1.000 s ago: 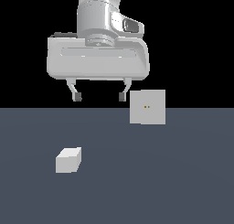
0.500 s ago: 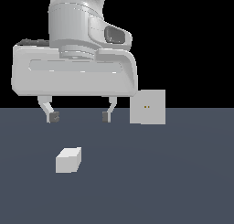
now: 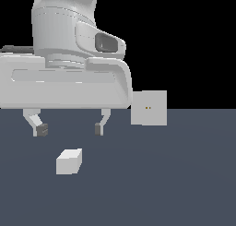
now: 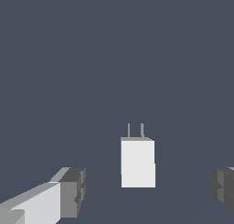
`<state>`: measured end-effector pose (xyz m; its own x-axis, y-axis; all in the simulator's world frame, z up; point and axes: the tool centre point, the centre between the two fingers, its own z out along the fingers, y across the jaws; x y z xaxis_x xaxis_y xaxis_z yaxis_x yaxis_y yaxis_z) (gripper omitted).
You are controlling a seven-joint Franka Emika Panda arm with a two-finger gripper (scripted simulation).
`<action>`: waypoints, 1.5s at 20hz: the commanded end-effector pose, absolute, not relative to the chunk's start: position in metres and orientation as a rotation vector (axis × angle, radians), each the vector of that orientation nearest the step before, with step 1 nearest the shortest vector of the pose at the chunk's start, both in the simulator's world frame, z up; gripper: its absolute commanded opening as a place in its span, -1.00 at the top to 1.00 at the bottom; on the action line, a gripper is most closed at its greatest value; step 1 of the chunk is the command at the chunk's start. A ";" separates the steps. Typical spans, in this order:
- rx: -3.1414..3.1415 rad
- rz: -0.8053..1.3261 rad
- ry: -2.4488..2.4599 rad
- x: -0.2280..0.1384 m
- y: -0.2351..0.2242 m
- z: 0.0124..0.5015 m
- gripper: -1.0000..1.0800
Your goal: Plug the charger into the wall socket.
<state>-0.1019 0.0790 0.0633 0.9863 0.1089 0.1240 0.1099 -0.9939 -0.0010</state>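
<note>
The charger (image 3: 69, 161) is a small light-grey block lying on the dark floor at the exterior view's left. In the wrist view the charger (image 4: 137, 162) shows two thin prongs sticking out of one end. My gripper (image 3: 70, 129) hangs open just above it, fingers spread wide and holding nothing. In the wrist view the gripper (image 4: 148, 193) has its dark pads on either side of the block, apart from it. The wall socket (image 3: 149, 108) is an upright light-grey square panel with two tiny yellowish dots, standing farther back toward the exterior view's right.
The dark grey floor (image 3: 175, 183) stretches around both things. The bulky white hand and arm (image 3: 64, 77) fill the upper left of the exterior view, reaching to the socket's left edge.
The gripper has travelled toward the exterior view's left and lower, from near the socket to above the charger. It looms larger in view. The fingers stayed open.
</note>
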 end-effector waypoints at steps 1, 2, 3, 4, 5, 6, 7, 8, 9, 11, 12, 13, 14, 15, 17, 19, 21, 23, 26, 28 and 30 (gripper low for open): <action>-3.123 -0.198 -0.172 -0.102 0.080 0.062 -0.92; -3.123 -0.195 -0.172 -0.102 0.079 0.063 -0.92; -3.123 -0.195 -0.172 -0.102 0.079 0.062 -0.92; -3.123 -0.195 -0.172 -0.102 0.079 0.062 -0.92; -3.123 -0.195 -0.172 -0.102 0.079 0.060 -0.92; -3.123 -0.195 -0.172 -0.102 0.079 0.058 -0.92; -3.123 -0.195 -0.172 -0.102 0.079 0.056 -0.92; -3.123 -0.196 -0.173 -0.103 0.079 0.053 -0.92; -3.123 -0.196 -0.173 -0.103 0.079 0.050 -0.92; -3.124 -0.197 -0.173 -0.103 0.079 0.042 -0.92; -3.124 -0.197 -0.173 -0.103 0.079 0.037 -0.92; -3.124 -0.197 -0.173 -0.103 0.079 0.032 -0.92; -3.124 -0.197 -0.173 -0.103 0.079 0.028 -0.92; -3.124 -0.197 -0.173 -0.103 0.079 0.024 -0.92; -3.124 -0.197 -0.173 -0.103 0.079 0.018 -0.92; -3.124 -0.198 -0.172 -0.103 0.079 0.014 -0.92; -3.124 -0.198 -0.172 -0.103 0.079 0.012 -0.92; -3.124 -0.198 -0.172 -0.103 0.079 0.012 1.00; -3.124 -0.198 -0.172 -0.103 0.079 0.012 1.00; -3.124 -0.198 -0.172 -0.103 0.079 0.012 1.00; -3.124 -0.198 -0.172 -0.103 0.079 0.012 1.00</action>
